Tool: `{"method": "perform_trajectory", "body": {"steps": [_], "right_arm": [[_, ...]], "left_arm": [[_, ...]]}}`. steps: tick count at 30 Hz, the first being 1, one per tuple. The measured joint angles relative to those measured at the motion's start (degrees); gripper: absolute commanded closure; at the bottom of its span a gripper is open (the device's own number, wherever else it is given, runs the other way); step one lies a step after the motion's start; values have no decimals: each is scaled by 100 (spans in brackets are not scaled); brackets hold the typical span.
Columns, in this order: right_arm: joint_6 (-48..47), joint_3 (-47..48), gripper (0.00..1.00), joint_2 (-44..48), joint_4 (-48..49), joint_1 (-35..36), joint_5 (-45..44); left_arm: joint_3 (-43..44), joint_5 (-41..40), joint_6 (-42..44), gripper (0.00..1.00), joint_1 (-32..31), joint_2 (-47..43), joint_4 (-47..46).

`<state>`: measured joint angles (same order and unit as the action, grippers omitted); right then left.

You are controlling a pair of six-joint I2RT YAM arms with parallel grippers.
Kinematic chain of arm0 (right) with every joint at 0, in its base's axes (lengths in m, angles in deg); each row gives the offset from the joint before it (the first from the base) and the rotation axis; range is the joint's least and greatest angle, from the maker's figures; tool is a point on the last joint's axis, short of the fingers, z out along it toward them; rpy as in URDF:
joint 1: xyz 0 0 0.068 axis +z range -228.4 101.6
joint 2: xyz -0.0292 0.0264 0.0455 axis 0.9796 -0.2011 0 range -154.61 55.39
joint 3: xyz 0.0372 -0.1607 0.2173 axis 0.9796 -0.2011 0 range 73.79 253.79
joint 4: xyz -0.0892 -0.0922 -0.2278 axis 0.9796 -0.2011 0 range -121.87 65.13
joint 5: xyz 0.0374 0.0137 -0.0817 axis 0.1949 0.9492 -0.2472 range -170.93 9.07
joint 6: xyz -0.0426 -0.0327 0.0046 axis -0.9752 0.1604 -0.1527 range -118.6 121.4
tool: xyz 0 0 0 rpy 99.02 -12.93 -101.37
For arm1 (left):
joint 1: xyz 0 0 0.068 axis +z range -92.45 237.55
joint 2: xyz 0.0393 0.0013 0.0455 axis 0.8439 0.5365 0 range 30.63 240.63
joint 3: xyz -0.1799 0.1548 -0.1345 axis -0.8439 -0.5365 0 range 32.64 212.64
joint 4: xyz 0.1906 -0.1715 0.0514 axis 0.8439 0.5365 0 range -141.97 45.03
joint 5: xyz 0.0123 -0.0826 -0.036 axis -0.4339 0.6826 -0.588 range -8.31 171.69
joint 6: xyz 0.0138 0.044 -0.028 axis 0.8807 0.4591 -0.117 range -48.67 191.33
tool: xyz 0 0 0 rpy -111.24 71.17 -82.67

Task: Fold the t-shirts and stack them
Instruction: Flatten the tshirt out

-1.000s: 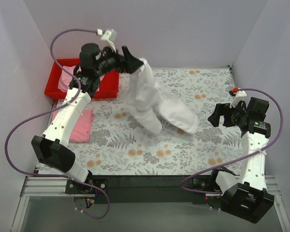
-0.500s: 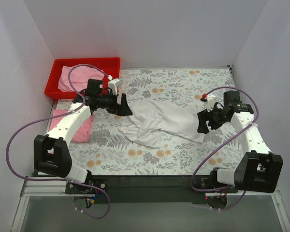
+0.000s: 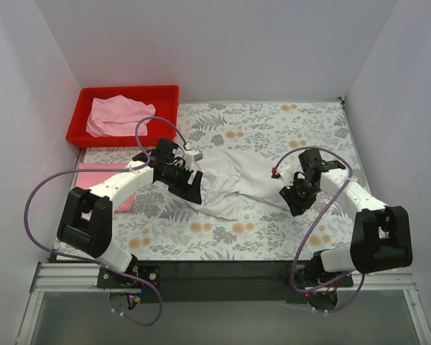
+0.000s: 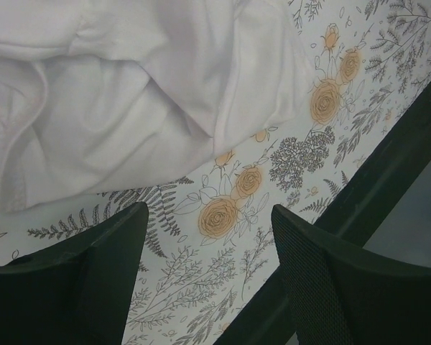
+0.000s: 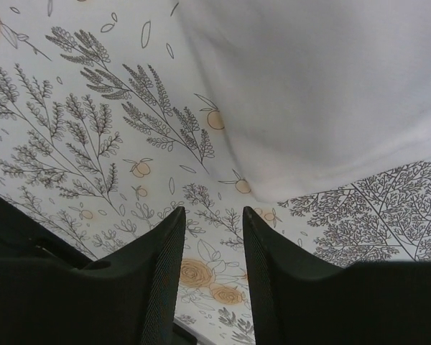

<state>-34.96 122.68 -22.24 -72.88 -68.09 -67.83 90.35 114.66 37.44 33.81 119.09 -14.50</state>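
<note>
A white t-shirt (image 3: pixel 237 176) lies crumpled in the middle of the floral tablecloth. My left gripper (image 3: pixel 192 188) sits low at its front left edge, open, with only tablecloth between the fingers (image 4: pixel 93 280); the shirt (image 4: pixel 129 108) bunches just beyond the tips of the gripper (image 4: pixel 208 215). My right gripper (image 3: pixel 296 201) hangs at the shirt's right edge, open with a narrow gap and holding nothing (image 5: pixel 213 215). The white cloth (image 5: pixel 330 86) lies just ahead of it. A folded pink t-shirt (image 3: pixel 97 174) rests at the left, partly under the left arm.
A red bin (image 3: pixel 75 136) at the back left holds a rumpled pink shirt (image 3: pixel 118 115). White walls close in the left, back and right sides. The table's black front edge (image 3: pixel 215 269) runs along the near side and shows in the left wrist view.
The left arm came down from holding the white shirt high, laid it on the table and let go. The right arm swung inward and down to the shirt's right edge.
</note>
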Motion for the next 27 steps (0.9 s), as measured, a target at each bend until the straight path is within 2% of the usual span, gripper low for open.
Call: {"method": "perform_trajectory", "body": {"steps": [7, 9, 12, 13, 18, 21, 22, 24, 25, 27], "right_arm": [[-131, -98, 57, -531, 431, 254, -450], [-146, -157, 64, -645, 608, 293, -573], [-197, -267, 87, -750, 863, 328, -820], [-195, -278, 98, -750, 911, 334, -885], [-286, -376, 99, -627, 1086, 330, -1226], [-328, -404, 99, -466, 1073, 317, -1414], [-337, -402, 99, -396, 1067, 302, -1447], [-382, -380, 99, -205, 1023, 245, -1484], [-422, -326, 99, -92, 970, 181, -1488], [-476, -199, 99, 83, 881, 22, -1488]], "left_arm": [[2, -22, -59, 27, -9, 125, -24], [-2, -107, -63, 27, -9, 208, -39], [-9, -317, -76, 28, -9, 378, -111], [-11, -415, -85, 28, -9, 472, -144], [2, -903, -162, 33, -4, 911, -315], [26, -1180, -236, 53, -2, 960, -391], [66, -1298, -256, 65, -2, 1001, -391], [142, -1519, -234, 79, 4, 1093, -417], [212, -1613, -186, 91, 37, 1152, -387], [275, -1687, -96, 99, 111, 1204, -339]]}}
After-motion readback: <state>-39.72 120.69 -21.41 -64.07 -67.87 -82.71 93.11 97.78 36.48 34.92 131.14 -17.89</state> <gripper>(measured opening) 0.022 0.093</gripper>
